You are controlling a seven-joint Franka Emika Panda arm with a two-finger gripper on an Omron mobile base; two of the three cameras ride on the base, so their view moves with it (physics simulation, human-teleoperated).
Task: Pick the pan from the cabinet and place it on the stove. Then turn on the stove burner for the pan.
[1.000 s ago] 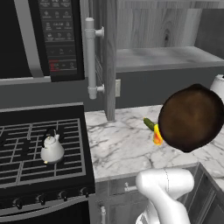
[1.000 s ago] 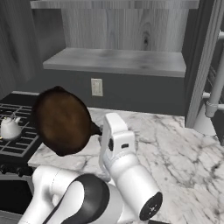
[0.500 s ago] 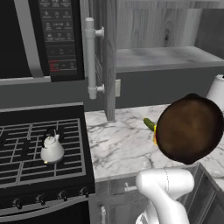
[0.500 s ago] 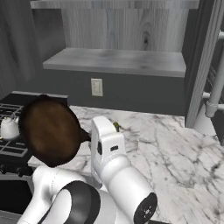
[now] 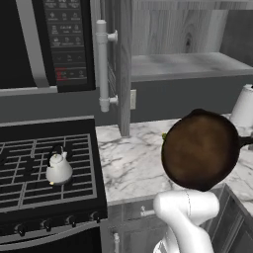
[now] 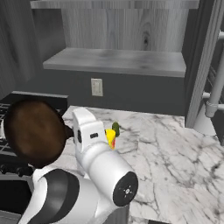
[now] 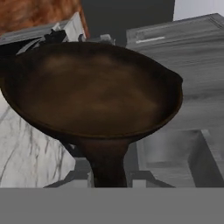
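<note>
The pan [image 5: 200,150], a round dark-brown skillet, hangs tipped on its side above the marble counter's front edge, right of the stove [image 5: 44,148]. In the right base view the pan [image 6: 35,131] sits left of the white hand, where my gripper [image 6: 69,131] is shut on its handle. In the hand view the pan [image 7: 92,87] spreads wide and its handle runs down to my gripper [image 7: 107,180], whose tips show on either side of it. The cabinet [image 5: 123,59] stands open, with a bare shelf [image 6: 118,61].
A small white kettle [image 5: 58,168] sits on the stove's grates. A black microwave [image 5: 44,44] hangs above the stove. A yellow item and a green item [image 6: 111,133] lie on the counter [image 6: 175,144]. A white object [image 5: 243,106] stands at the counter's right.
The pan has travelled lower and leftward toward the stove, staying tipped on its side. The hand has followed it. The kettle has not moved.
</note>
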